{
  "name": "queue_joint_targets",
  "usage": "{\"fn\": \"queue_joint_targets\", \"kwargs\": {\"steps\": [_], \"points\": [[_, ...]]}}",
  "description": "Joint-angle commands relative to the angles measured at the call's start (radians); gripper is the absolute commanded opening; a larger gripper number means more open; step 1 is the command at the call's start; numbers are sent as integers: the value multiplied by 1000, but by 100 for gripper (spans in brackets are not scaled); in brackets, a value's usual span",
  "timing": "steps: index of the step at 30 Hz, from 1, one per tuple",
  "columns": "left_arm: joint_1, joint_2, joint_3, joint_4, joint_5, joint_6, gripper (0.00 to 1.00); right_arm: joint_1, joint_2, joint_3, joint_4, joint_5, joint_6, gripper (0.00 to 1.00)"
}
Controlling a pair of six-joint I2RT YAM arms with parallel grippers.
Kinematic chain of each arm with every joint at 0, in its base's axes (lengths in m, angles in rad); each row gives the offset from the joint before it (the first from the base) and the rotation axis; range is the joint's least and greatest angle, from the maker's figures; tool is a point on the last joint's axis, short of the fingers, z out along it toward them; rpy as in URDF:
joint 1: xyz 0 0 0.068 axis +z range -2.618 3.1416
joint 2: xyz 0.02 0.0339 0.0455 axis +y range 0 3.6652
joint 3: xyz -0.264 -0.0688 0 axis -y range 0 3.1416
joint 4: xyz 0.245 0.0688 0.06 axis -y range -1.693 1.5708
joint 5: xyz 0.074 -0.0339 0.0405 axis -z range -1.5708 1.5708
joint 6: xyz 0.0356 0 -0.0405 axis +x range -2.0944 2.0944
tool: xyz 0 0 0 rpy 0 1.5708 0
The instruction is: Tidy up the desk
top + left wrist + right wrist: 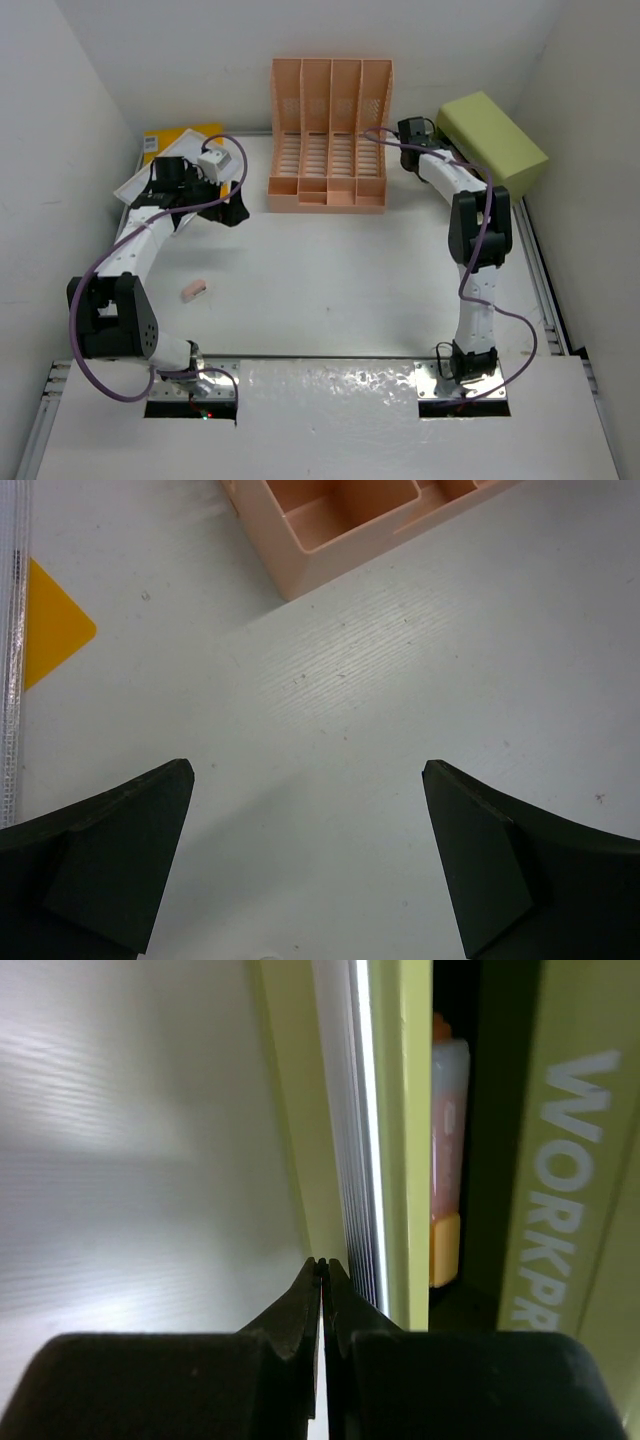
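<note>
Nearest the bases, a small pink item [193, 291] lies on the desk [350, 280], behind the left gripper [308, 770]. That gripper hangs over bare tabletop, jaws spread wide, nothing between them. A yellow sheet corner [50, 625] sits off to its left, and the peach file rack [330, 520] is just ahead of it, to the right. Farther back, the right gripper [322, 1260] has its fingers pinched together on nothing. Its tips are well above the desk, right beside the lime-green box [410, 1110], which is on its right.
</note>
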Motion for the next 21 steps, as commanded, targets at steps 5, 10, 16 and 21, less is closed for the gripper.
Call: {"fn": "queue_joint_targets", "kwargs": {"steps": [5, 10, 16, 21], "points": [[7, 1, 29, 9, 3, 15, 100, -42, -3, 41, 90, 94, -41, 0], [7, 4, 33, 3, 3, 16, 100, -60, 6, 53, 94, 93, -44, 0], [7, 12, 35, 4, 3, 16, 100, -60, -3, 41, 89, 62, -33, 0], [7, 15, 40, -7, 4, 19, 100, -62, 8, 56, 90, 79, -53, 0]]}}
